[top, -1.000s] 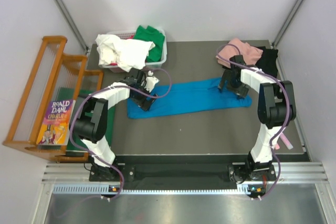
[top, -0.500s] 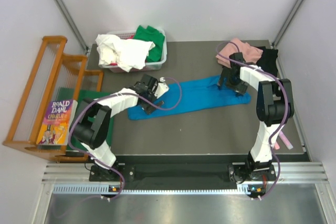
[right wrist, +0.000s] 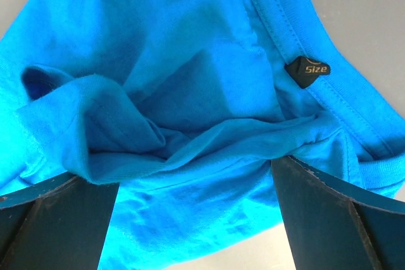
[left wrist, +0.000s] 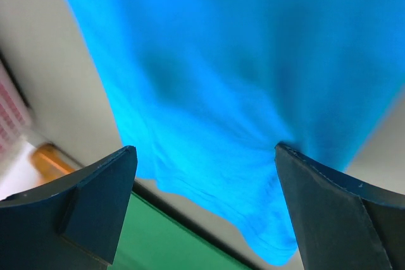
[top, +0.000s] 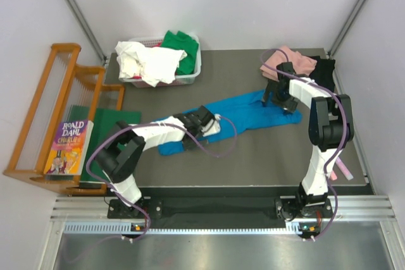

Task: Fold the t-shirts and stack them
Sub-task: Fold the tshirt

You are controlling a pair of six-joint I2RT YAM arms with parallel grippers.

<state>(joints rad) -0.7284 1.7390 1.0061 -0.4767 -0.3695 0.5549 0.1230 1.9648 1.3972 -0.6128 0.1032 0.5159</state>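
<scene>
A bright blue t-shirt (top: 247, 112) lies stretched across the grey table, rumpled at both ends. My left gripper (top: 201, 123) sits low over its left half, jaws wide apart, with blue cloth (left wrist: 221, 61) spanning the gap and touching the right finger (left wrist: 316, 194). My right gripper (top: 281, 98) is at the shirt's right end, jaws wide apart over bunched cloth (right wrist: 158, 49) beside the collar and its black "Size" tag (right wrist: 307, 71). A pink tee (top: 291, 61) and a black tee (top: 324, 73) lie at the back right. White (top: 149, 61) and green (top: 180, 45) tees fill a basket.
The basket (top: 193, 74) stands at the back left. A flat dark green board (top: 114, 119) lies on the table's left side, also in the left wrist view (left wrist: 164, 238). A wooden rack (top: 60, 93) holds a book (top: 68, 147). A pink object (top: 345, 170) lies at the near right.
My left gripper has moved right and nearer, from the shirt's left end toward its middle. The shirt's left end has shifted a little nearer with it. The right gripper has barely moved.
</scene>
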